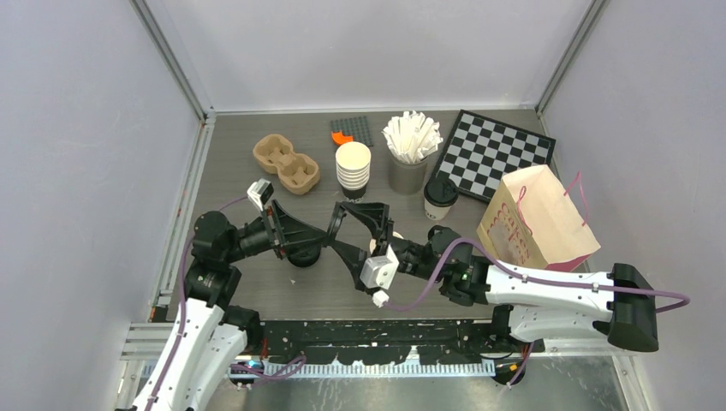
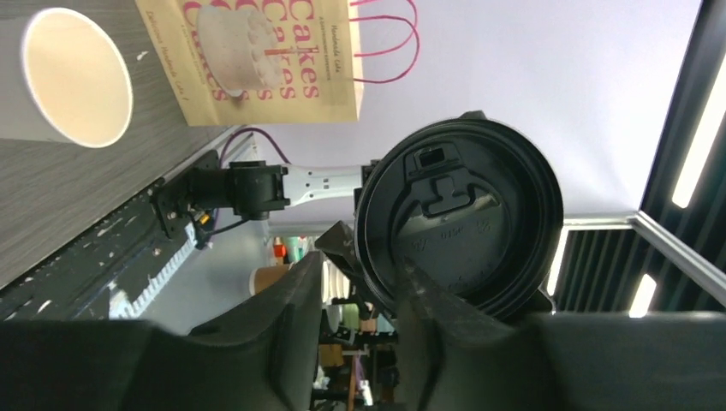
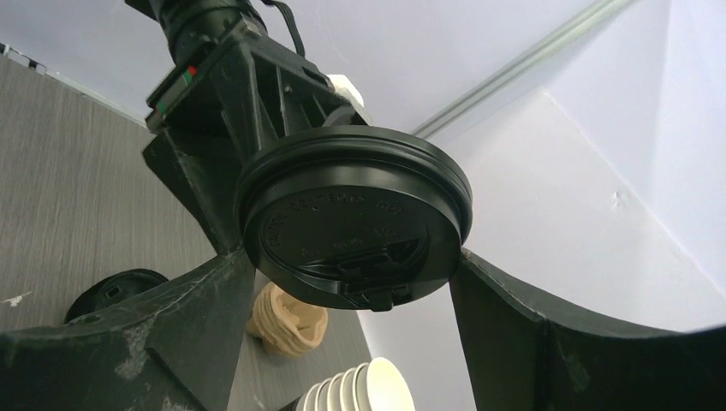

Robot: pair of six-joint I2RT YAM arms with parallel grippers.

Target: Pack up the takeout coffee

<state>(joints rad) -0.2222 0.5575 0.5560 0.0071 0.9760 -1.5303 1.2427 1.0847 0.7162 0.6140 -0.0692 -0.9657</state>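
Pinned rim to rim in the right gripper (image 3: 353, 257), fingers spread wide to span it: a loose black lid (image 3: 355, 201), held on edge above the middle of the table. Close behind it, the left gripper (image 2: 355, 287), fingers narrowly parted, with the lid's rim still between them. Looks like a handover, probably to turn the lid for capping the lidless cup (image 2: 77, 77) nearby. Farther back, upright and capped near the paper bag (image 1: 535, 223): the takeout coffee (image 1: 439, 199), not yet packed.
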